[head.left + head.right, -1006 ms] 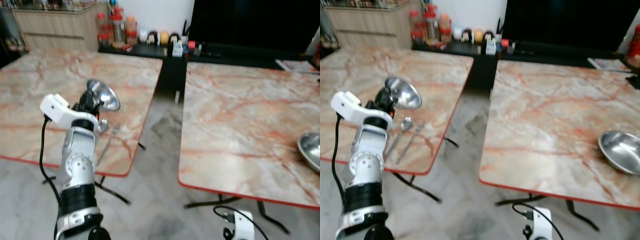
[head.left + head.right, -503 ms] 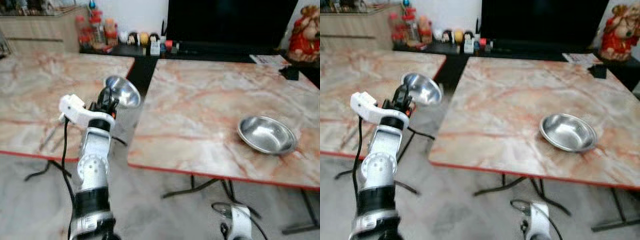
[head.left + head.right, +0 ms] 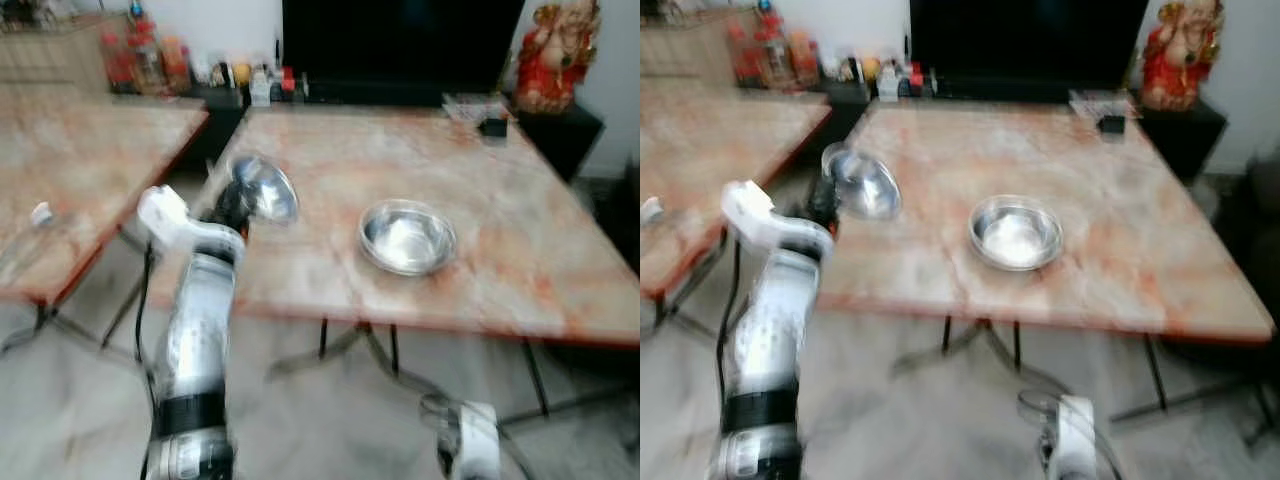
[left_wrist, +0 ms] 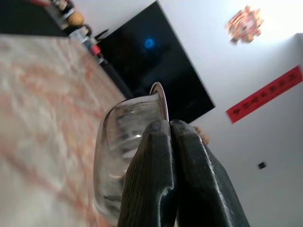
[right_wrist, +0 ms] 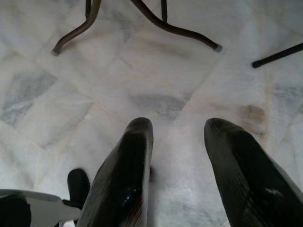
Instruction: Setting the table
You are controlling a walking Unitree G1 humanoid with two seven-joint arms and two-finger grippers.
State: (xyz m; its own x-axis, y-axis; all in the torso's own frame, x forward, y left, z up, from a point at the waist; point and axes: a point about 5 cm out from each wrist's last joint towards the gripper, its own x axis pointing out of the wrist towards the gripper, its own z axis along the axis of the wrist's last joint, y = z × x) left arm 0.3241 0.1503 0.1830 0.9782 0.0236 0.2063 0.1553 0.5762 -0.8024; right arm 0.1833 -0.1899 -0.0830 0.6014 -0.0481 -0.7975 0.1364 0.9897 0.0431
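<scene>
Left gripper (image 4: 168, 130): fingers pressed together on the rim of a steel bowl (image 3: 262, 187), which stands tilted on edge just above and ahead of the fingertips, clear of any surface. The raised left arm carries it over the near left corner of the marble table (image 3: 520, 230).

Second steel bowl (image 3: 407, 235): resting upright on that table, to the right of the left gripper and slightly beyond it, well apart from the held bowl.

Right gripper (image 5: 175, 142): hanging low with the arm idle, fingers spread apart and empty, pointing down at the pale marble floor (image 5: 156, 66). Dark table legs (image 5: 175, 29) cross the floor beyond its fingertips.

Another marble table (image 3: 70, 170) stands to the left of the left gripper. Head views are motion-blurred; finer detail cannot be made out.
</scene>
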